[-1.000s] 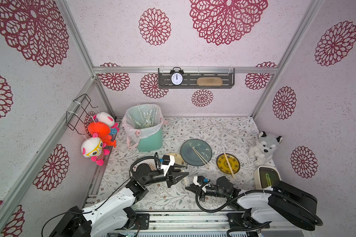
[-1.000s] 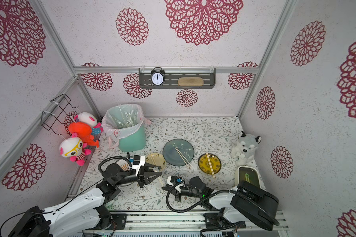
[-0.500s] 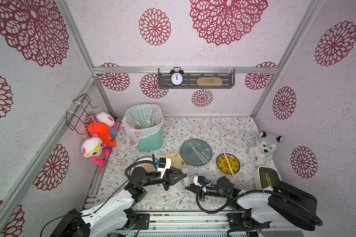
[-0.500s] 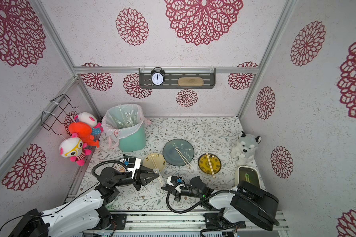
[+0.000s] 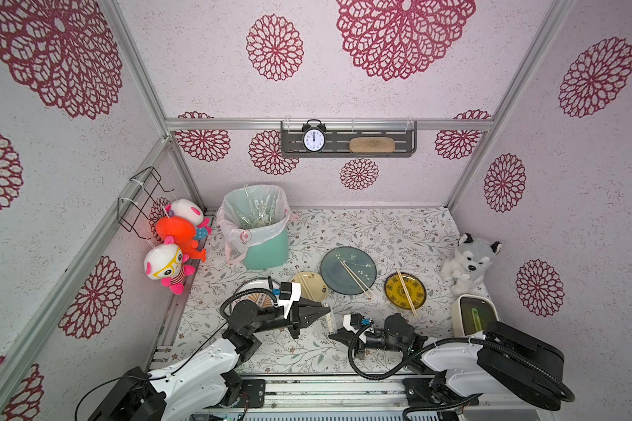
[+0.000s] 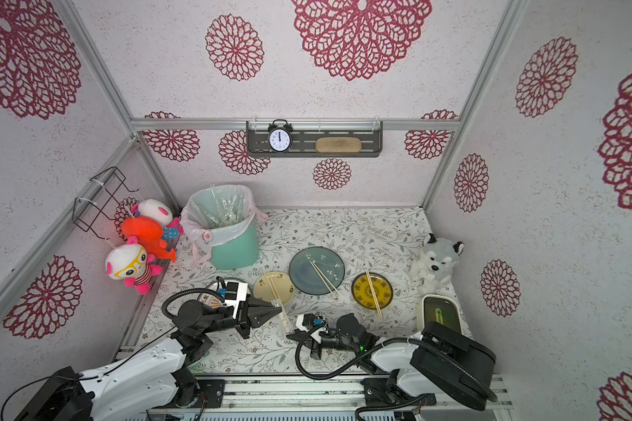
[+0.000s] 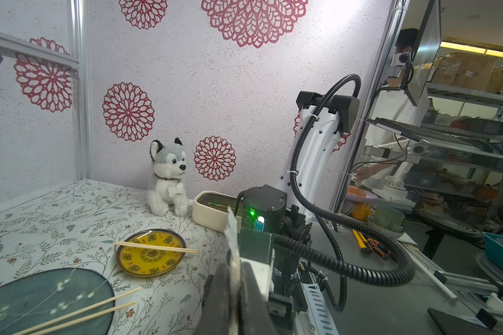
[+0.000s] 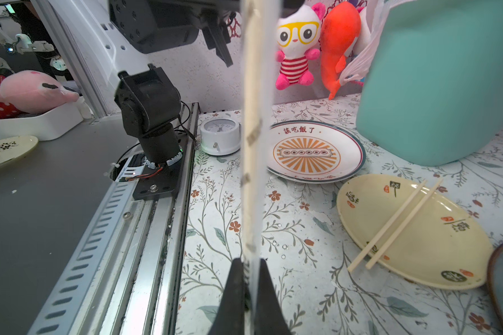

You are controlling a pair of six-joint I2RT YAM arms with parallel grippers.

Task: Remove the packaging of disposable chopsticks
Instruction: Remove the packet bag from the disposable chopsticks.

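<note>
Packaging, a clear sleeve with a pair of chopsticks inside, is held above the table near its front edge, stretched between two robot claws. The left claw is clenched on one end of the sleeve. Its wrist view shows a pale plastic strip standing up between the closed fingers. The right claw is clenched on the other end. In its wrist view the fingers pinch clear plastic with small dark print, and the pale sticks fill the sleeve farther along. Just behind the claws, three plates lie in a row on the flowered table: a cream plate, a larger blue plate and a yellow plate. Each plate carries a bare pair of chopsticks. A white plate with an orange sunburst lies beside the cream one, partly under the left arm in both top views. A teal bin with a pale liner stands at the back left, and more clear sleeves sit inside it.
</note>
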